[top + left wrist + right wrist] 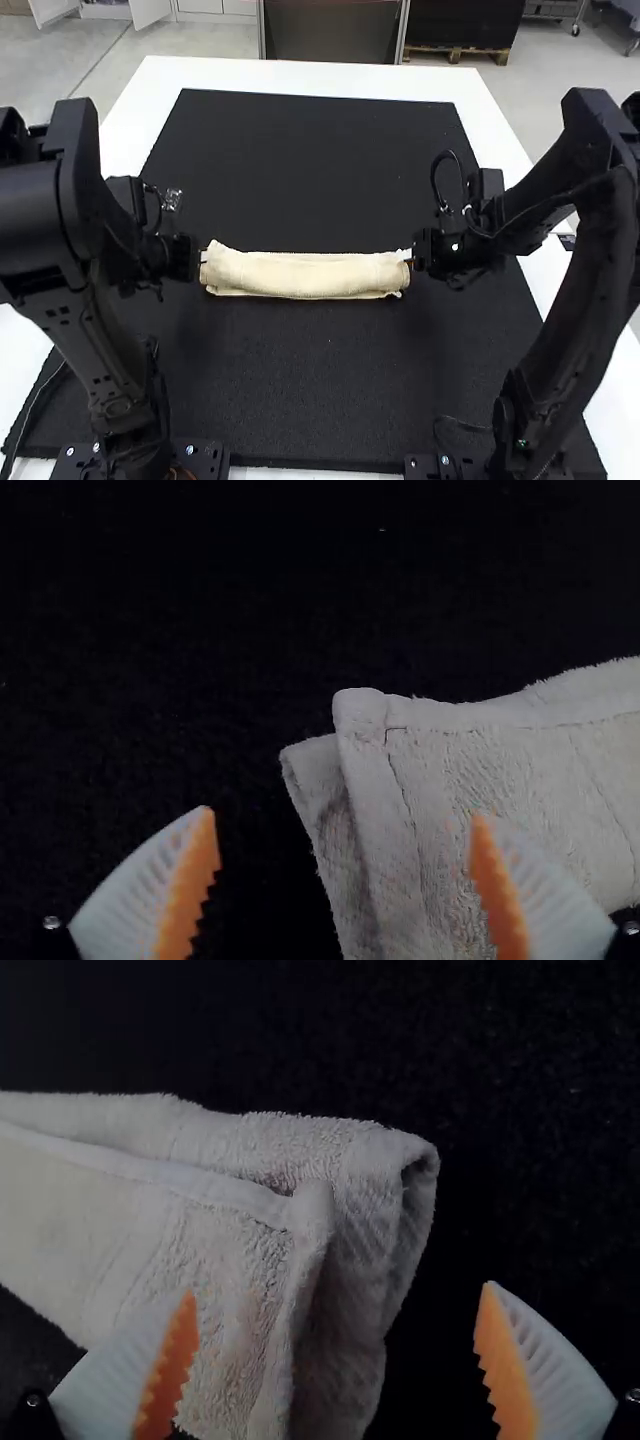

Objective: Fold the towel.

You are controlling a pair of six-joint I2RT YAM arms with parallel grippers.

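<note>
- High view: I count one towel (305, 276), folded into a narrow strip, left to right, on one mat (310, 400).
- My left gripper (203, 256) is at its left end, two fingers (188, 890) apart.
- My right gripper (410, 257) is at its right end, both fingers apart.

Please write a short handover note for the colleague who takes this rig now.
Left gripper: open, at the left end of the towel, not clamped on it.
Right gripper: open, at the right end, not clamped either.
Towel: on the black mat, folded into a narrow strip; end layers slightly uneven.
Done: strip fold.
Remaining: perhaps straighten the ends, then fold them together if a smaller shape is wanted.
</note>
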